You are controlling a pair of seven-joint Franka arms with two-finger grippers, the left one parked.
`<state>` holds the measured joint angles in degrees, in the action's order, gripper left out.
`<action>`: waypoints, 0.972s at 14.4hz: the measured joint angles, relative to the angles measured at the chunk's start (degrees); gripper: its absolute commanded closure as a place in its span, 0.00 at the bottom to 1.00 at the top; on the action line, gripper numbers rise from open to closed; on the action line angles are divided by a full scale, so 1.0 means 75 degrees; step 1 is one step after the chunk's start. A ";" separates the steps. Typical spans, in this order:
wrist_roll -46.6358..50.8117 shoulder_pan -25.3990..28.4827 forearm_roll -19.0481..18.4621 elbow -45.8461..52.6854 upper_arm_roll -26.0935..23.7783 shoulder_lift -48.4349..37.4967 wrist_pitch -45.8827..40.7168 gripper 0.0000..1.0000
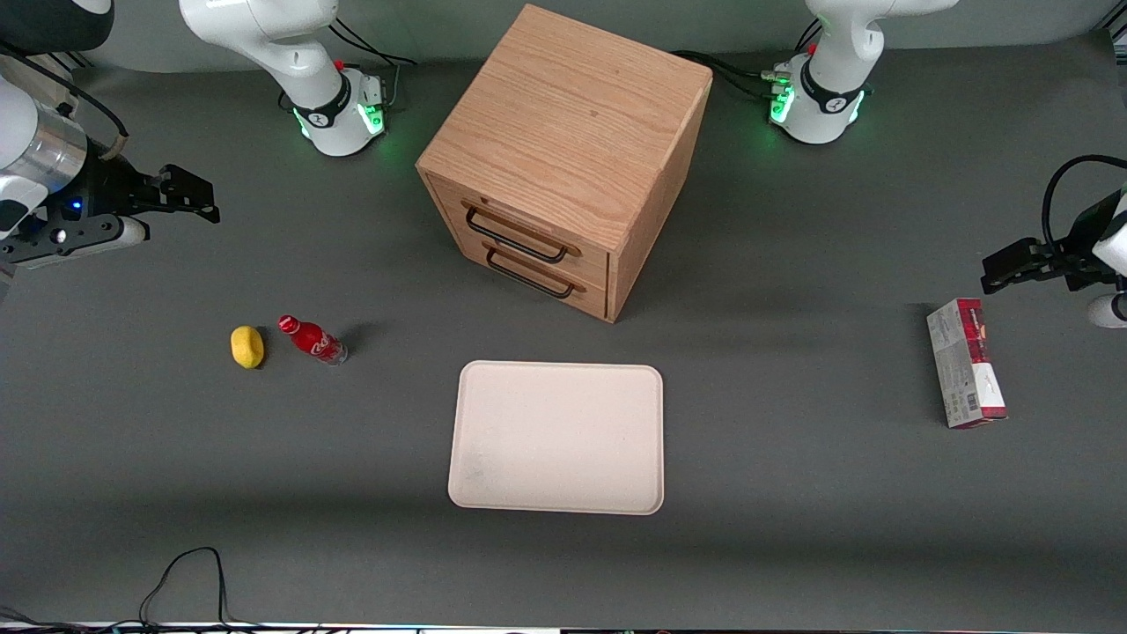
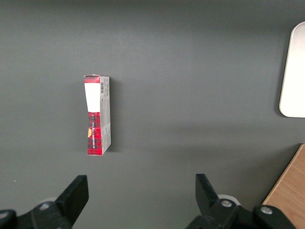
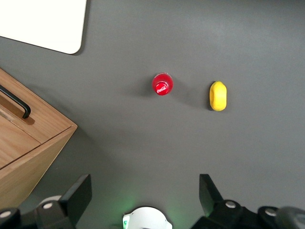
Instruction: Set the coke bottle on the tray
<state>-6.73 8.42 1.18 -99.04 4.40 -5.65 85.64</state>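
Observation:
The coke bottle (image 1: 313, 339), small and red with a red cap, stands on the grey table beside the tray, toward the working arm's end. The right wrist view shows its cap from above (image 3: 162, 84). The tray (image 1: 556, 438) is cream-white with nothing on it, nearer the front camera than the cabinet; a corner of it shows in the right wrist view (image 3: 43, 21). My right gripper (image 1: 189, 194) hangs open and empty high above the table, farther from the front camera than the bottle and well apart from it. Its fingers (image 3: 78, 195) are spread wide.
A small yellow lemon-like lump (image 1: 247, 346) lies just beside the bottle, away from the tray, and shows in the right wrist view (image 3: 218, 95). A wooden two-drawer cabinet (image 1: 563, 158) stands mid-table. A red-and-white carton (image 1: 966, 374) lies toward the parked arm's end.

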 measured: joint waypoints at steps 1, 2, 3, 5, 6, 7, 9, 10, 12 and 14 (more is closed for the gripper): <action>0.0004 0.0000 0.0000 0.0004 0.0000 0.0000 0.0000 0.00; 0.0014 0.0000 0.0000 0.0008 0.0000 0.0000 0.0000 0.00; 0.0021 0.0000 0.0000 0.0014 0.0000 0.0000 0.0000 0.00; 0.0023 0.0002 0.0000 0.0020 0.0000 0.0000 -0.0007 0.00; 0.0024 0.0007 0.0000 0.0020 -0.0001 0.0000 -0.0023 0.00; 0.0024 0.0008 0.0000 0.0022 -0.0004 0.0000 -0.0030 0.00; 0.0031 0.0006 0.0000 0.0027 -0.0005 0.0000 -0.0033 0.00; 0.0034 0.0004 0.0000 0.0027 -0.0005 0.0000 -0.0033 0.00; 0.0038 0.0004 0.0000 0.0064 -0.0005 0.0009 -0.0033 0.00; 0.0088 0.0009 0.0000 0.0164 -0.0018 0.0061 -0.0033 0.00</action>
<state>-6.07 8.49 1.18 -97.81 4.26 -5.19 85.39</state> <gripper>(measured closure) 0.000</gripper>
